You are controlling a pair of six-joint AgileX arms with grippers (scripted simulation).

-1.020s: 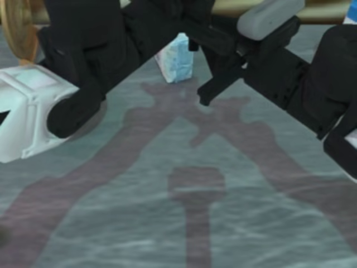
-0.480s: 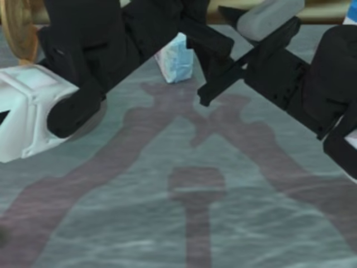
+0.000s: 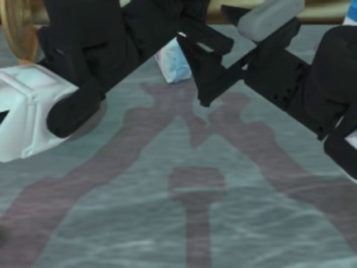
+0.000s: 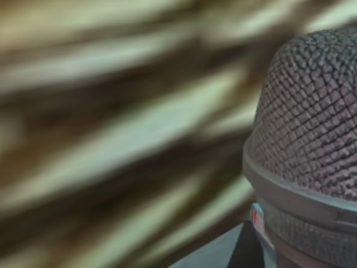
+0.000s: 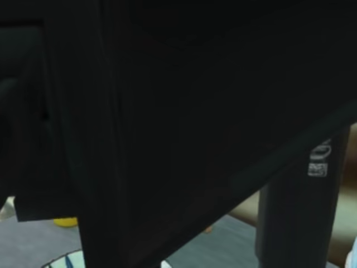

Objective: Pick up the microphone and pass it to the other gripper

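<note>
The microphone is held high over the table's back middle. Its silver-grey mesh head [image 3: 270,17] points to the upper right and its black handle [image 3: 223,81] slants down-left. In the left wrist view the mesh head [image 4: 312,123] looms very close, with one dark finger [image 4: 242,254] against its base. My left gripper [image 3: 206,43] reaches in from the left and is shut on the microphone. My right gripper [image 3: 245,64] comes in from the right and overlaps the handle; black on black hides its fingers. The right wrist view is mostly dark.
A pale blue and white box [image 3: 174,62] stands behind the meeting point. A golden-rimmed round object [image 3: 14,33] sits at the back left. The left arm's white housing [image 3: 28,111] hangs over the left side. A small yellow thing [image 5: 66,221] lies on the grey table [image 3: 184,223].
Black gripper parts at the meeting point have shifted left and down, covering more of the pale blue box. The microphone head and the bulk of both arms have stayed put.
</note>
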